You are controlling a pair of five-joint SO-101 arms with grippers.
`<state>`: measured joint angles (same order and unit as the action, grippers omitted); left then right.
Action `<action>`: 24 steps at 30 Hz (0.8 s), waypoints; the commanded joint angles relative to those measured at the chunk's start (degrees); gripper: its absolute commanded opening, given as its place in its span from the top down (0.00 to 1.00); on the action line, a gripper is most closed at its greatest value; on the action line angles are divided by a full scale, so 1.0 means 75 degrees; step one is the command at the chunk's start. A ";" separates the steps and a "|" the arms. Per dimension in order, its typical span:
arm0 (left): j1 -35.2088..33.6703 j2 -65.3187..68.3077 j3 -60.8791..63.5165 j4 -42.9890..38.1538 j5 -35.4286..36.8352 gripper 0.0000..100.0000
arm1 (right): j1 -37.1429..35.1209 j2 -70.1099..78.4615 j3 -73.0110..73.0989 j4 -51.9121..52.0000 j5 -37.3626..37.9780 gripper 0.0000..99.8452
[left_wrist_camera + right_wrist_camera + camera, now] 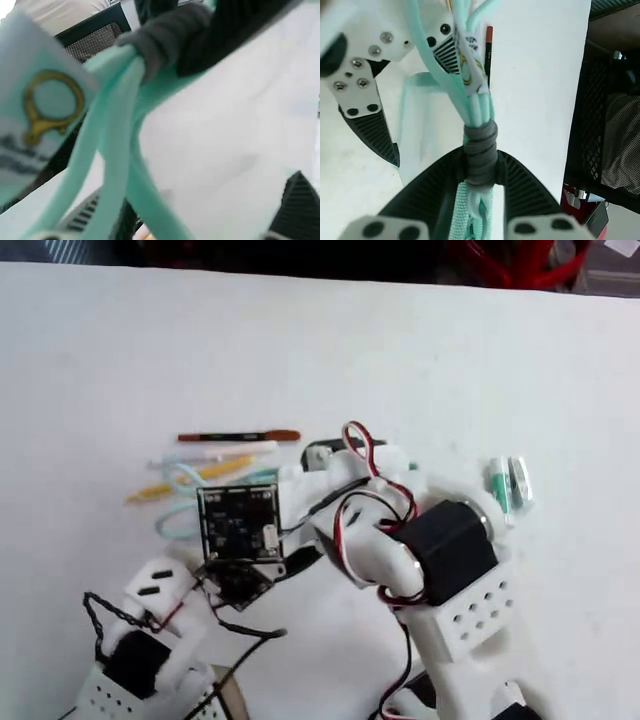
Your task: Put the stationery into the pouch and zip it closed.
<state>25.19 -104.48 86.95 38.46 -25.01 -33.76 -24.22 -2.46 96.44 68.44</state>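
Overhead, two white robot arms close together above a white table [420, 350]. Right gripper [481, 159] clamped shut on a grey knot [480, 134] binding the mint cords [470, 90] of the pouch [420, 132]. Left gripper [412, 90] just beside those cords, grip impossible to tell. Pouch translucent with mint trim, under both grippers. Near it on the table, a reddish-brown pencil [240, 436], a white pen [215, 451] and a yellow pen [190, 483]. Well apart, on the right arm's side, small green-and-white items [508, 484].

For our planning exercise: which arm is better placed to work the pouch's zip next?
Right, probably. Its claw is shut on the grey cord-wrapped pull of the translucent mint-trimmed pouch, so it could draw the zip directly.
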 commanded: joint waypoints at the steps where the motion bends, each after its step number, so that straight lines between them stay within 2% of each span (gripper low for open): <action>1: 0.0311 -0.0029 -0.0094 0.0000 0.0117 0.69 | 0.0486 0.0100 0.0821 -0.0240 -0.0176 0.98; 6: 0.0252 -0.0029 -0.0094 0.0012 0.0117 0.93 | 0.1119 0.0170 0.0410 -0.1436 -0.1805 0.98; 8: 0.0252 -0.0029 -0.0094 -0.0035 0.0129 0.98 | 0.1166 0.0170 0.0223 -0.1705 -0.2391 0.98; 15: 0.0311 -0.0029 -0.0105 -0.0035 0.0164 0.98 | 0.1096 0.0170 -0.0176 -0.1776 -0.3763 0.98; 19: 0.0252 -0.0029 -0.0246 0.0105 0.1278 0.98 | 0.1213 0.0100 -0.0188 -0.1999 -0.4806 0.98; 24: 0.0311 -0.0029 -0.0949 0.1032 0.2309 0.98 | 0.1577 -0.0006 -0.0328 -0.2210 -0.6459 0.98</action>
<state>26.86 -104.04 84.66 43.30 -10.95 -24.62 -23.34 -3.60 80.79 25.89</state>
